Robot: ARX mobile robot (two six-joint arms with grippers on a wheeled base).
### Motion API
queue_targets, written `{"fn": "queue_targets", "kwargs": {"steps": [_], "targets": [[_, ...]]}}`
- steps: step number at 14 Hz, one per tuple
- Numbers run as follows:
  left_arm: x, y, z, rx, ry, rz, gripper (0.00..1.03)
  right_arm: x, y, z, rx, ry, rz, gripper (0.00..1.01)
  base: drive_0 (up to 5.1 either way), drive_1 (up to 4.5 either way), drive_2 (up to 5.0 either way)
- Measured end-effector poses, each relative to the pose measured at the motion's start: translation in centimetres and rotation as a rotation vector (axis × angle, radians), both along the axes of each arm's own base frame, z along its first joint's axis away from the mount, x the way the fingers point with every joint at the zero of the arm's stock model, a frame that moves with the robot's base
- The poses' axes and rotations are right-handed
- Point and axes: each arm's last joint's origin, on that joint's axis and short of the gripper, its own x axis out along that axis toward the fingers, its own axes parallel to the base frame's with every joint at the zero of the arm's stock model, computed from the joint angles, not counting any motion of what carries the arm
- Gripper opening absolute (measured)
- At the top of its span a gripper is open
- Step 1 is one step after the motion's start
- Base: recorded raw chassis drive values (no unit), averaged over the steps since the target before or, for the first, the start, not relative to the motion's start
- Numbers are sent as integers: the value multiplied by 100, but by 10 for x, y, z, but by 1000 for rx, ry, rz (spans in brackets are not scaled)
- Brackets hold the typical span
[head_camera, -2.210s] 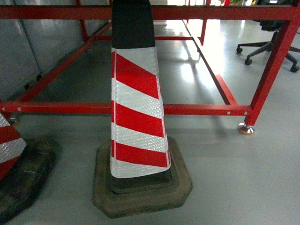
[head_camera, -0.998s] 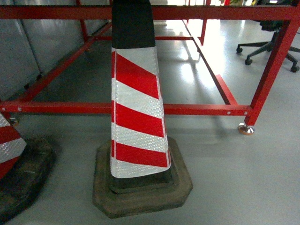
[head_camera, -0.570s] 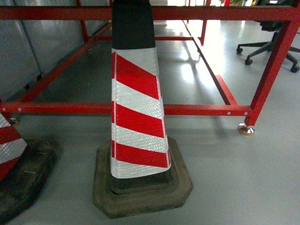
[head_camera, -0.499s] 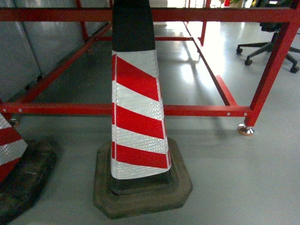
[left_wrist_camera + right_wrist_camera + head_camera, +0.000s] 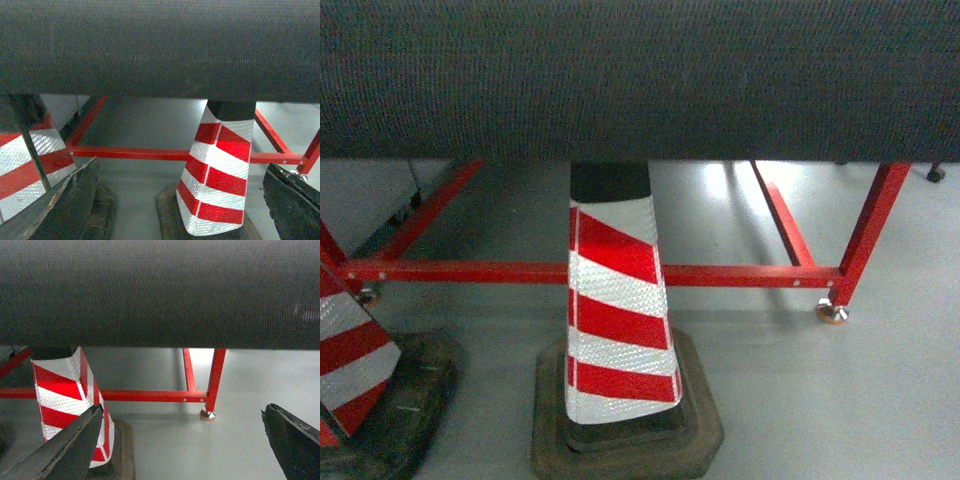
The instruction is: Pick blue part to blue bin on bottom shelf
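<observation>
Both the left gripper [image 5: 165,200] and right gripper [image 5: 185,440] hang spread and empty above the floor [image 5: 880,400], near a striped cone [image 5: 618,330].

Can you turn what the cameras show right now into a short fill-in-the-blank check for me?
1. The traffic cone in front of the robot is striped white and ____.
2. The frame behind the cone is painted ____.
3. In the right wrist view, the fingers of the right gripper stand wide ____.
4. The top of the head view is filled by a dark textured ____.

Missing words: red; red; apart; surface
</observation>
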Motion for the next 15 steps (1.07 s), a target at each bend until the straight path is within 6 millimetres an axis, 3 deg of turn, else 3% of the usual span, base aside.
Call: {"fn": "queue_targets", "kwargs": {"steps": [15], "targets": [[0,0,0,6,0,2,98,0,0,0,-2,0,2,98,0,0,0]]}}
